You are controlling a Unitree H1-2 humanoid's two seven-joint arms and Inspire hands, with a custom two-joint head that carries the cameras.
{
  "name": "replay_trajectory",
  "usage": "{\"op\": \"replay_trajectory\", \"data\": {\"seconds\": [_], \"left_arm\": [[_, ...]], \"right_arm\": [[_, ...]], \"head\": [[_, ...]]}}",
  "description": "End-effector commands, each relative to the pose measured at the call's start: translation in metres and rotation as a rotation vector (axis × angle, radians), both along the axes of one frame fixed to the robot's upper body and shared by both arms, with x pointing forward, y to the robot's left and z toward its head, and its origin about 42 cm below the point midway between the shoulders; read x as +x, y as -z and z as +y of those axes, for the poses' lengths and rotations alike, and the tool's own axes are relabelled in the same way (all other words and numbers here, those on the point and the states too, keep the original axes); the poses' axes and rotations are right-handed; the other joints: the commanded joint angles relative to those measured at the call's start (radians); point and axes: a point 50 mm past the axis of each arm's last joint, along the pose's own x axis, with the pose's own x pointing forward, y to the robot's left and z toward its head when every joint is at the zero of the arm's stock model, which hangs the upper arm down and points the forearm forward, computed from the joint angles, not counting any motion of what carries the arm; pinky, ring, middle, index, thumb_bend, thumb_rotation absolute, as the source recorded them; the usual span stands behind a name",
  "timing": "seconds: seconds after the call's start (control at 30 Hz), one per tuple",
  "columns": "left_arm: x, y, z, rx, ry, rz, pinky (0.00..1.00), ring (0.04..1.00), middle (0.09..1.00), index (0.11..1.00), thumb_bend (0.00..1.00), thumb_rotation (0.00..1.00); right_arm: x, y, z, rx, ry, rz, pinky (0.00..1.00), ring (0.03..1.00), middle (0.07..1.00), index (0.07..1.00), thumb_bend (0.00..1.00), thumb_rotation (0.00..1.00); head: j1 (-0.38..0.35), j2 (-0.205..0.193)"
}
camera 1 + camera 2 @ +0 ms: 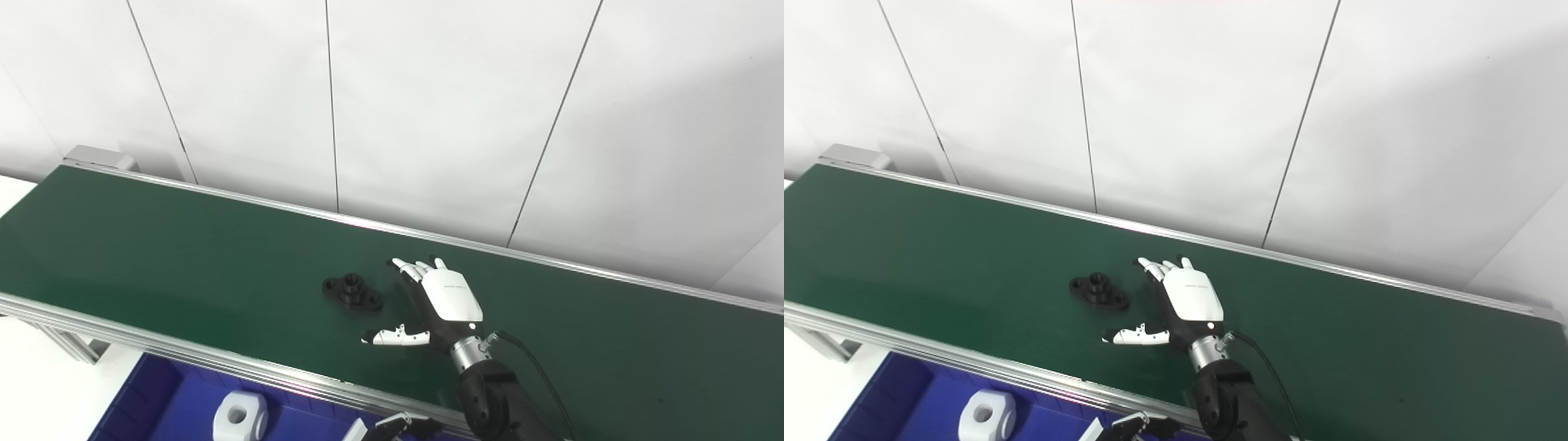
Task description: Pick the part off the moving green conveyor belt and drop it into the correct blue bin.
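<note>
A black flanged part (353, 292) with a raised round hub lies on the green conveyor belt (184, 245), near its middle. My right hand (438, 300) hovers over the belt just right of the part, open, with its fingers pointing away from me and its thumb (395, 337) stretched out to the left, in front of the part. It holds nothing and stays a small gap away from the part. Only a few fingertips of my left hand (399, 425) peek in at the bottom edge, below the belt's near rail.
A blue bin (159, 404) sits below the belt's near rail (184, 352) at the bottom left, with a white blocky part (241, 416) in it. A white panelled wall runs behind the belt. The belt's left end (98, 158) has a grey housing.
</note>
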Motion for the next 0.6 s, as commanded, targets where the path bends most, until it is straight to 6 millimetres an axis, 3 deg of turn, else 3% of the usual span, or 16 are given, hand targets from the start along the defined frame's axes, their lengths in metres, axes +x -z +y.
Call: {"op": "replay_trajectory", "data": {"seconds": [0.0, 0.57], "left_arm": [[0.005, -0.016, -0.033, -0.075, 0.068, -0.067, 0.64, 0.74, 0.769, 0.758, 0.79, 0.82], [0.004, -0.015, -0.034, -0.083, 0.071, -0.058, 0.66, 0.761, 0.794, 0.774, 0.85, 0.84]], "right_arm": [[0.008, -0.027, 0.023, 0.062, -0.023, -0.073, 0.98, 0.885, 0.849, 0.874, 0.83, 0.74], [-0.003, -0.022, 0.037, 0.058, -0.025, -0.129, 0.96, 0.843, 0.813, 0.86, 0.84, 0.68]], "head": [[0.001, 0.001], [0.0, 0.008]]}}
